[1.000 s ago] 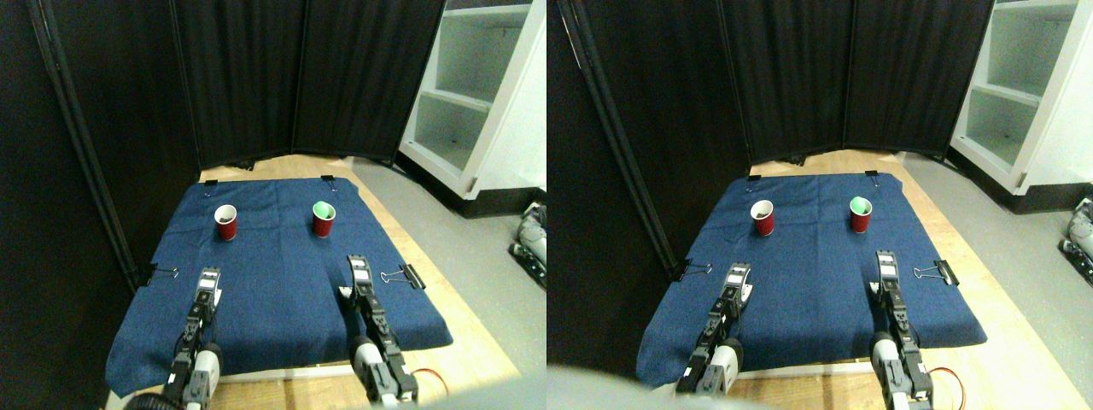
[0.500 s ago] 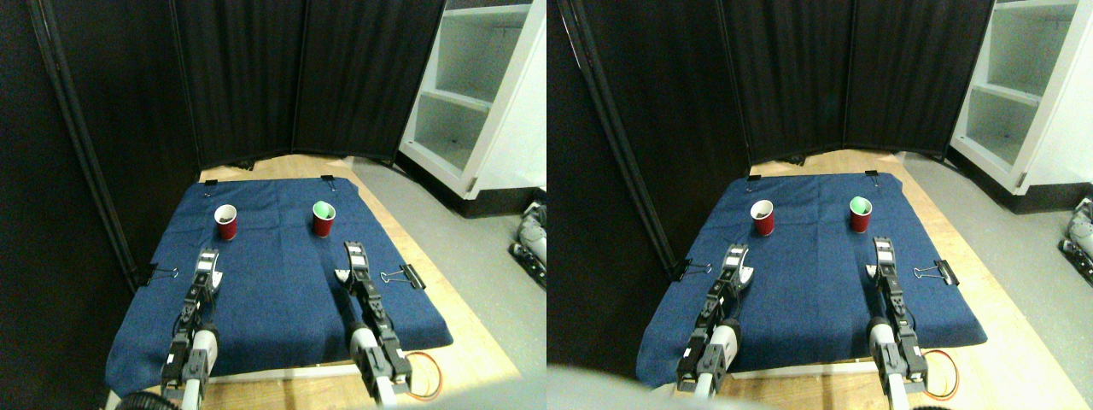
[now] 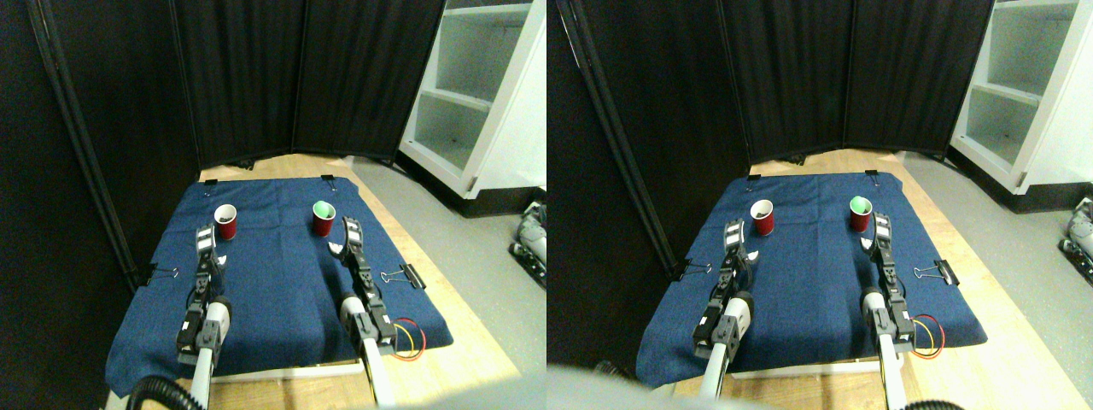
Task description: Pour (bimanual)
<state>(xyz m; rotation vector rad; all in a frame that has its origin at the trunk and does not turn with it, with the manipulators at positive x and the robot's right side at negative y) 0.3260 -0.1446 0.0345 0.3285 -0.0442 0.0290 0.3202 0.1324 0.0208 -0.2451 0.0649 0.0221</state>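
A: Stereo pair, one view only. Two red cups stand upright on the blue cloth (image 3: 282, 282), both toward its far edge. The left cup (image 3: 225, 221) shows something dark inside; the right cup (image 3: 324, 218) has a green interior.

B: Arms?

A: Left gripper (image 3: 205, 240) sits just short of the left cup, a little toward the cloth's left edge, not touching. Right gripper (image 3: 349, 232) is just beside the right cup, on its right-edge side.

B: Jaws?

A: Too small to read, so I cannot tell wide or narrow for either. Neither cup looks lifted.

B: Why that layout?

A: My reading: one cup per arm, spaced apart so both can grasp. Binder clips (image 3: 403, 276) pin the cloth flat.
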